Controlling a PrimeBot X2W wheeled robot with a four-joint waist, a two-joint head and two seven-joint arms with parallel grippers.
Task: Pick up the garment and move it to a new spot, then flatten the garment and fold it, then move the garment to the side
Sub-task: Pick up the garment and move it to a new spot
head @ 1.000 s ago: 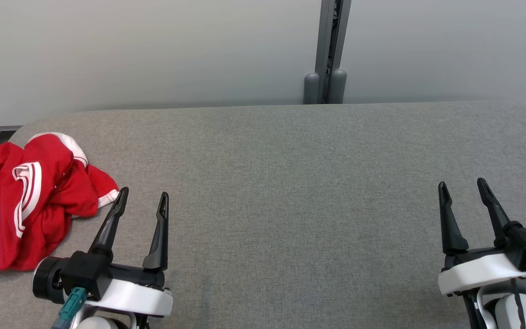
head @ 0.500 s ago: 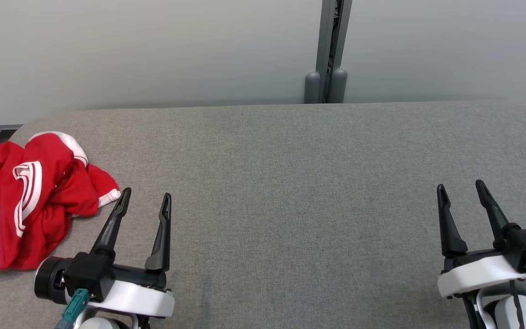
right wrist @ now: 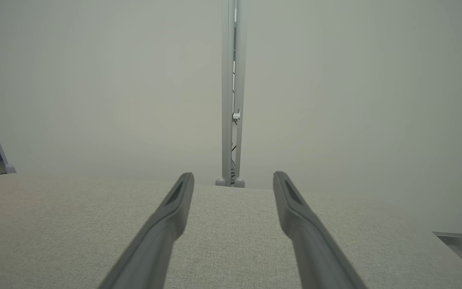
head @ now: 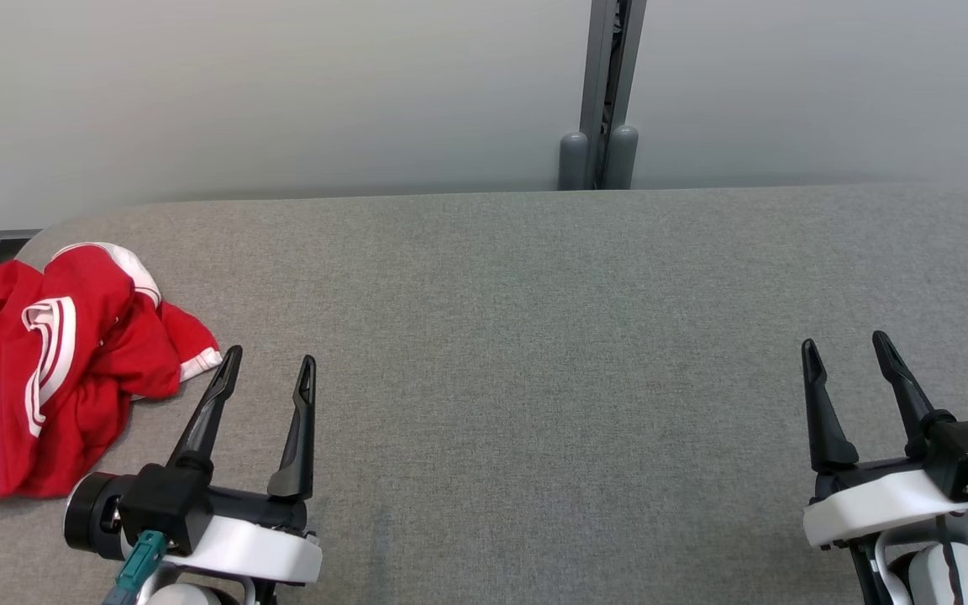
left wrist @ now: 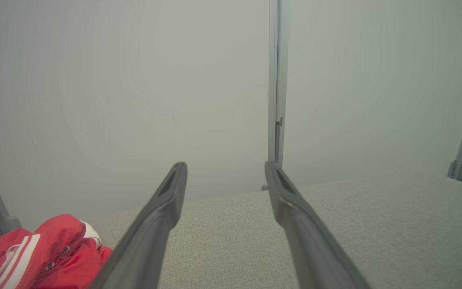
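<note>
The red-and-white garment (head: 55, 370) lies crumpled at the worktop's (head: 534, 378) left edge, just beside the left end effector (head: 270, 355), which stands wide and empty. The right end effector (head: 843, 339), equally wide, sits near the right edge. Grey fabric covers the worktop; a pale wall (head: 282, 84) with a grey post (head: 610, 84) stands behind.

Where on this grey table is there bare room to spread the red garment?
The broad middle of the grey fabric-covered table, from the left claw across to the right claw and back to the pale wall, lies bare. The left end is crowded: the crumpled red-and-white garment lies there, close beside the left claw.
</note>
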